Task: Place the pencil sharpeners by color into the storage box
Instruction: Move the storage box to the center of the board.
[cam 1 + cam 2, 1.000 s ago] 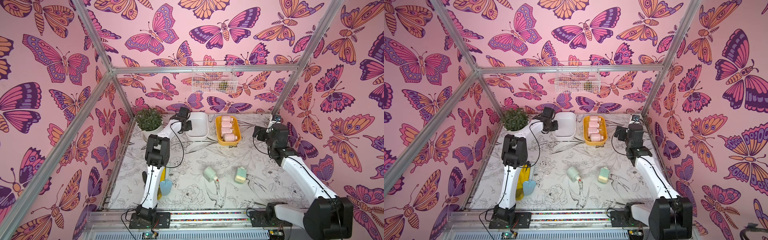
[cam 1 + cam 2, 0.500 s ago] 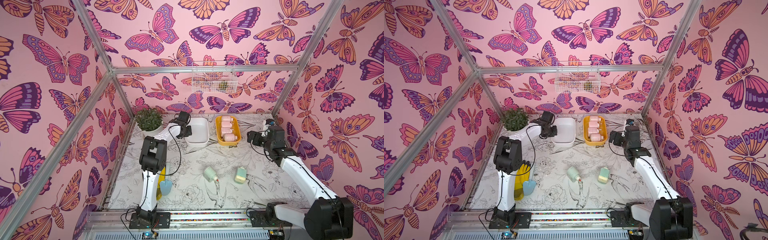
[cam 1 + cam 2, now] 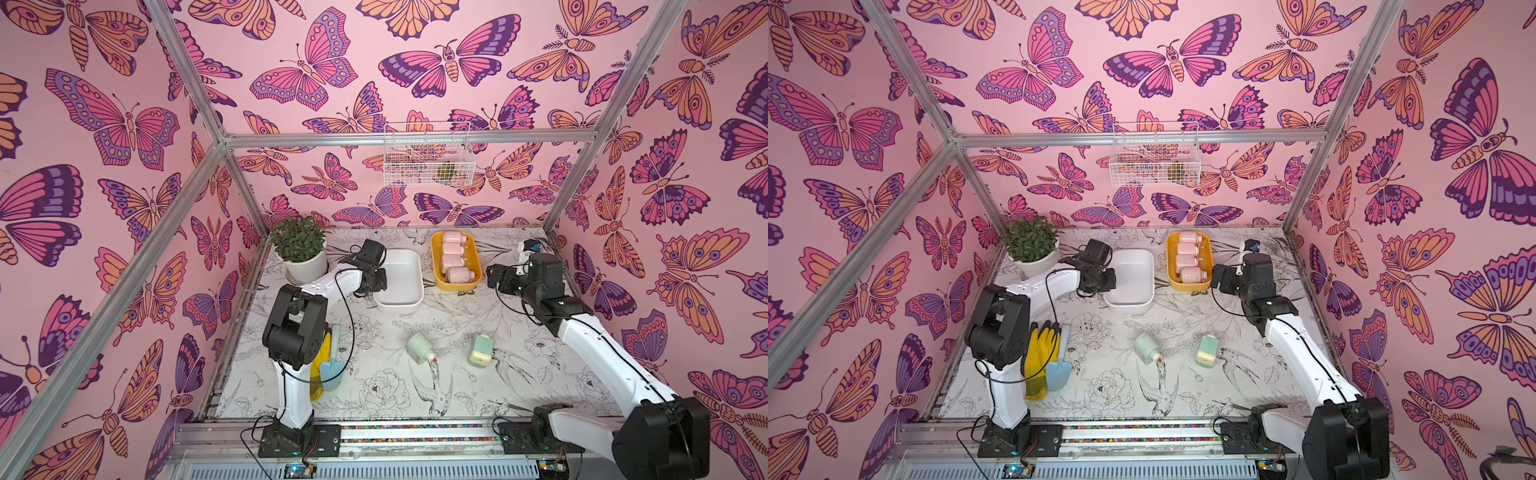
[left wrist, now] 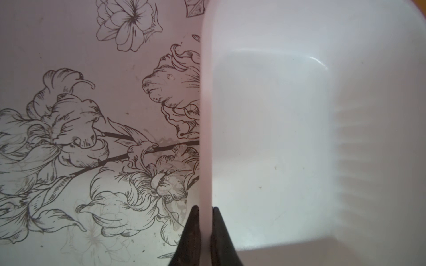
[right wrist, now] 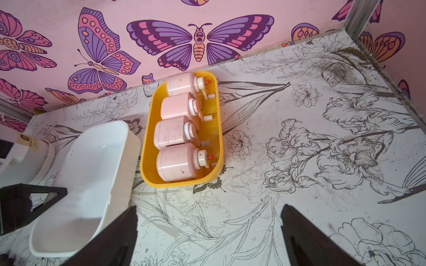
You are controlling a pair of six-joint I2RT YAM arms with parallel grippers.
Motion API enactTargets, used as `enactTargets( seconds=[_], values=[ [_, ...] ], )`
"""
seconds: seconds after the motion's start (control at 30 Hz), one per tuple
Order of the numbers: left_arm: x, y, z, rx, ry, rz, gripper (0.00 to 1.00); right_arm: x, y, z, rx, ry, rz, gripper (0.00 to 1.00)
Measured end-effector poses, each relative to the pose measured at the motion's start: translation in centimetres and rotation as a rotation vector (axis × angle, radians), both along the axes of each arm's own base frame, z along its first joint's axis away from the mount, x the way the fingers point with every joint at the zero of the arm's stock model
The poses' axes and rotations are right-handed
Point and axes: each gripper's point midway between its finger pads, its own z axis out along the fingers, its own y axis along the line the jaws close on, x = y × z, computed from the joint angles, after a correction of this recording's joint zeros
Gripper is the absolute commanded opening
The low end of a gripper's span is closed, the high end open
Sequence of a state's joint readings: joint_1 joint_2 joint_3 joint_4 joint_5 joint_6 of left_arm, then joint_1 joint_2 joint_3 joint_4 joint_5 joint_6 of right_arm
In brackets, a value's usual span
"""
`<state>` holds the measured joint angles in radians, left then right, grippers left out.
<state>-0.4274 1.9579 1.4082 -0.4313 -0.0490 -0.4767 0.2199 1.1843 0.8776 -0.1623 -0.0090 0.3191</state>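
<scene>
L pincer (image 4: pixel 204 221) clenched on near wall of white tub (image 4: pixel 299 138). R pincer (image 5: pixel 208 230) released, holding nothing; yellow tub (image 5: pixel 147 142) w/ four pink sharpeners (image 5: pixel 176 134) just ahead of it. Two green sharpeners (image 3: pixel 419 348) lie on table (image 3: pixel 374 390), well behind both pincers.

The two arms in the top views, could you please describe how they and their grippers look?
Both the left arm and the right arm have glossy white link shells joined by bulky black joint housings, on black base plates. Thin black cables loop loosely alongside each. The left gripper and right gripper are black, with flat, tapering, pointed fingers.
</scene>
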Motion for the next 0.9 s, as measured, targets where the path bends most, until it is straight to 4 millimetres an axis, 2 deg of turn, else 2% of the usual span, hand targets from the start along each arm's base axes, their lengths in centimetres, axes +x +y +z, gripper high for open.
enactTargets(
  seconds=[0.2, 0.4, 0.63, 0.9],
  values=[
    [-2.0, -0.5, -0.2, 0.004, 0.0, 0.001, 0.0, 0.0, 0.2, 0.1, 0.003, -0.005, 0.003, 1.0],
    [-3.7, -0.4, -0.1, -0.005, 0.004, 0.012, 0.09, -0.3, 0.3, 0.5, 0.01, -0.016, 0.012, 0.97],
    [-5.2, 0.1, -0.1, -0.01, 0.022, 0.035, 0.35, -0.8, 1.9, 0.2, 0.014, -0.005, 0.069, 0.95],
    [-5.4, 0.5, 1.1, -0.003, 0.003, 0.029, 0.61, -3.8, 6.8, -1.4, -0.004, 0.072, 0.223, 0.95]
  ],
)
